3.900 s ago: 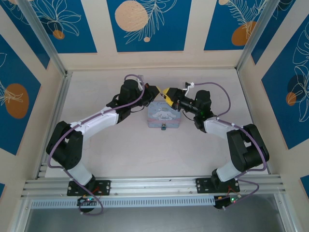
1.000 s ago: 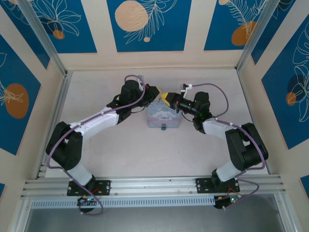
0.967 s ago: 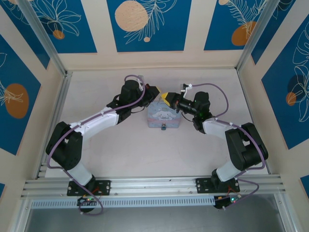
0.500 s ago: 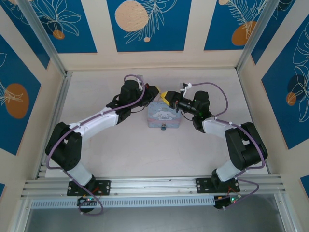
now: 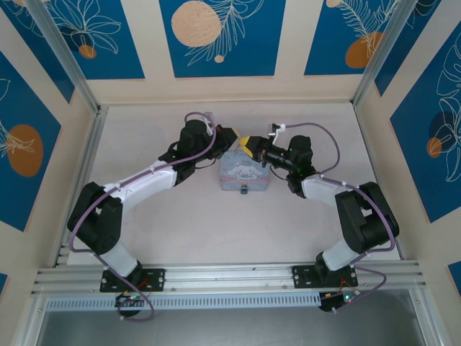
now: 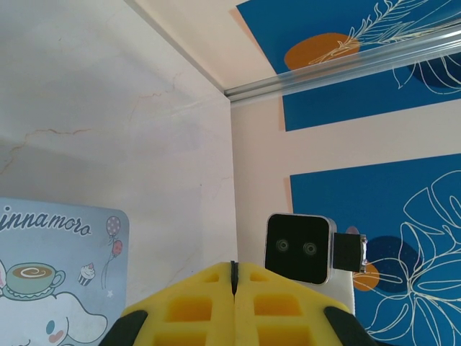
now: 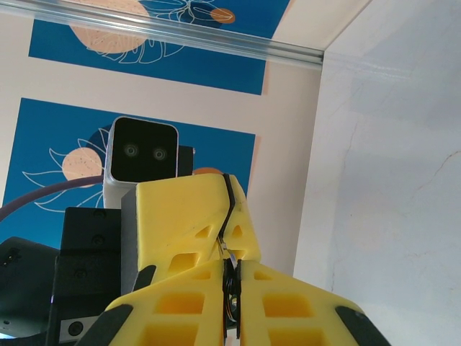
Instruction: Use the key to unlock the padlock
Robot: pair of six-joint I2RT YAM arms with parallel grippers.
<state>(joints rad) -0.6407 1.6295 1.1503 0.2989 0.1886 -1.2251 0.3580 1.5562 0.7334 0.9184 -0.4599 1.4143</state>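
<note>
While its jaws stand nearly together, the right gripper point(image 7: 230, 268) pinches the key point(image 7: 230, 295).
Left gripper point(image 6: 233, 272), pressed closed, meets it tip to tip above the tin box point(image 5: 238, 174); the padlock point(image 5: 245, 191) sits at the box's near side.

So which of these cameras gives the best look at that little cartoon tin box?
The top external view: it takes in the whole tin box from above, with the printed lid and the near edge. The left wrist view catches one corner of the lid, with part of the cartoon print, cut off by the picture's edge.
</note>
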